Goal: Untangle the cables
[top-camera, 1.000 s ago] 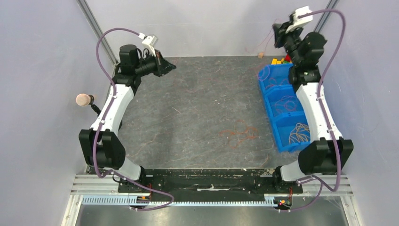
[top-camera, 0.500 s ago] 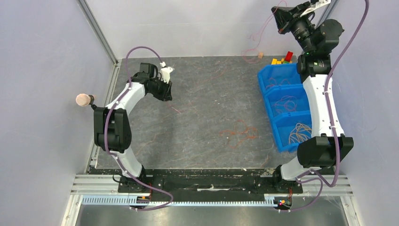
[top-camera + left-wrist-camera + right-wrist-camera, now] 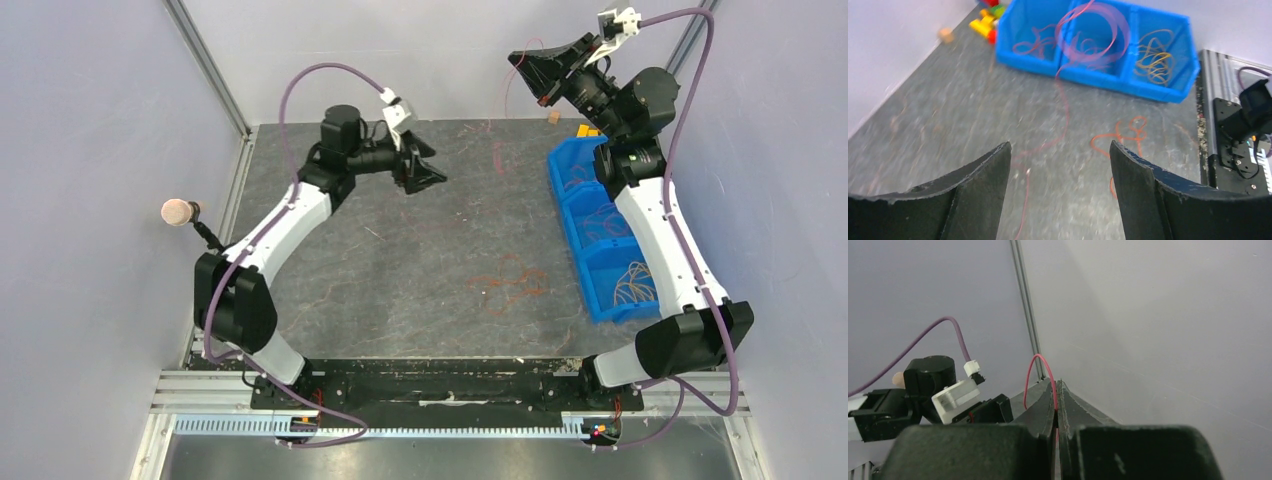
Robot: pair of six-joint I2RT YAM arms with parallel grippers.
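My right gripper [image 3: 522, 62] is raised high at the back right, shut on a thin red cable [image 3: 504, 88] that loops out of its tip and hangs toward the table. The right wrist view shows that red cable [image 3: 1034, 367] pinched between the closed fingers of the right gripper [image 3: 1058, 383]. My left gripper [image 3: 430, 170] hovers over the back middle of the table, open and holding nothing. In its wrist view, a blurred red cable [image 3: 1064, 107] trails across the floor between the fingertips of the left gripper [image 3: 1059, 146]. An orange cable tangle [image 3: 510, 277] [image 3: 1124, 136] lies loose on the table.
A blue three-compartment bin [image 3: 585, 205] [image 3: 1098, 80] along the right edge holds more red and pale yellow cable coils. Coloured blocks [image 3: 986, 24] and a small wooden cube [image 3: 553, 118] lie behind it. A microphone [image 3: 178, 212] stands beyond the table's left edge.
The left gripper has gone from shut to wide open, and its arm has swung right toward the back middle. The right gripper, still shut, has moved left with the red cable.
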